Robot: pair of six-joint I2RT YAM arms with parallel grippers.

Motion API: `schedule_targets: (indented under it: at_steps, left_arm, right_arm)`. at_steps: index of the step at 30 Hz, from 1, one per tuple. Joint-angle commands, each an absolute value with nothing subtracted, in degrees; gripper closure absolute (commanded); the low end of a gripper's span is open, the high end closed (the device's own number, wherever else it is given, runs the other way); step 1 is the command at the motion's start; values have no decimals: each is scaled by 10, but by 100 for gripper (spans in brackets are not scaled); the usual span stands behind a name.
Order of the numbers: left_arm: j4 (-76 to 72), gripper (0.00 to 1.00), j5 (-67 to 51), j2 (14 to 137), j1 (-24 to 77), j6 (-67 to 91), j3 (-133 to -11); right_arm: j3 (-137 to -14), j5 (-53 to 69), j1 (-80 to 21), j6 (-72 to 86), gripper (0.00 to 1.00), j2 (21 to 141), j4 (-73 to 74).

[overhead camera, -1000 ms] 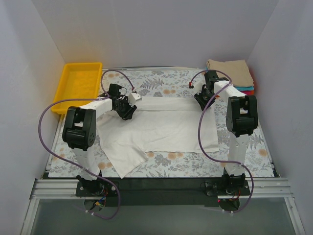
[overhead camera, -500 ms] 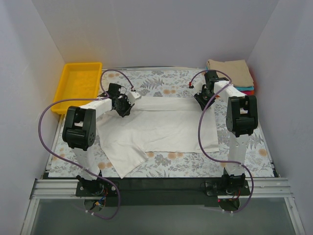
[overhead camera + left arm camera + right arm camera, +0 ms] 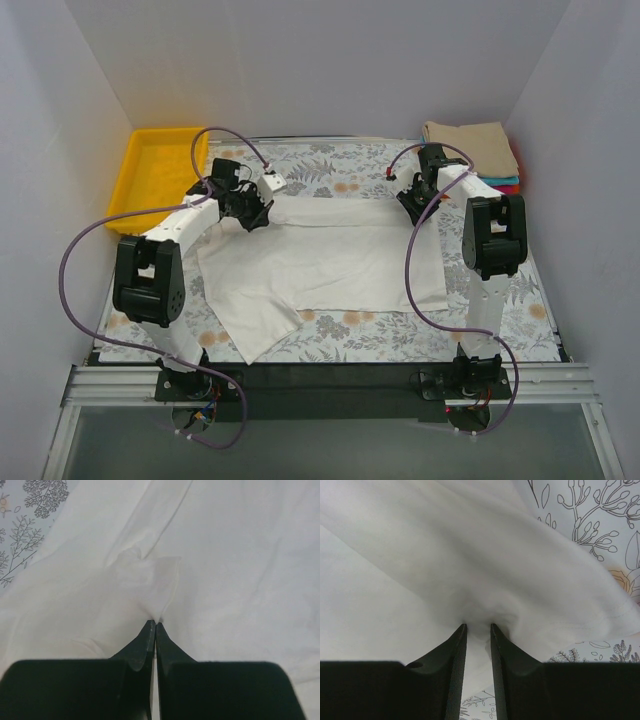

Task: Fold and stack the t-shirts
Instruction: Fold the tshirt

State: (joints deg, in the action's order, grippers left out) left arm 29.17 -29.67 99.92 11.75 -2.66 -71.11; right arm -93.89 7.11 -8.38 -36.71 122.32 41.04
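The white shirt [image 3: 320,265] lies spread on the table [image 3: 335,165]. The left gripper [image 3: 152,623] has its jaws pressed together on a thin pinch of the shirt's far edge. The right gripper [image 3: 476,626] seems clamped on a thicker bunch. That thin pinch could slip mid-fold, skewing the fold.

The left arm [image 3: 180,222] and right arm [image 3: 493,240] share one build: white tubular links between blocky black joint housings. A thin purple cable [image 3: 407,262] trails loosely along each, with a small red fitting [image 3: 386,172] near the right arm's far end. The left gripper [image 3: 152,624] and right gripper [image 3: 478,626] carry matte black, wedge-shaped jaws tapering to narrow tips.
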Motion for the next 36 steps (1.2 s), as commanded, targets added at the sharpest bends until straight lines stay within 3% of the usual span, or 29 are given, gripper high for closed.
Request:
schedule_targets:
  at_steps: [1, 6, 9, 15, 19, 23, 31, 36]
  left_arm:
    - [355, 100, -333, 980, 119, -48, -725]
    - [412, 100, -342, 1005, 119, -86, -715]
    - [424, 83, -339, 1003, 118, -88, -715]
    - [441, 64, -356, 999, 93, -68, -753]
    - [405, 54, -325, 1007, 59, -32, -759]
    - [313, 52, -287, 1030, 54, 12, -745]
    - [276, 53, -258, 1111, 54, 54, -787]
    - [280, 60, -250, 1123, 54, 41, -775]
  right_arm:
    - [-957, 64, -83, -374, 72, 1208, 425]
    - [-965, 67, -82, -379, 72, 1206, 433]
    - [-970, 66, -82, -385, 72, 1204, 442]
    - [-963, 48, -79, -412, 70, 1195, 450]
    - [-948, 53, -75, -437, 63, 1179, 449]
    - [-953, 42, -76, -439, 62, 1201, 450]
    - [-963, 23, -76, -428, 63, 1245, 449]
    - [-962, 14, -72, -429, 66, 1247, 450]
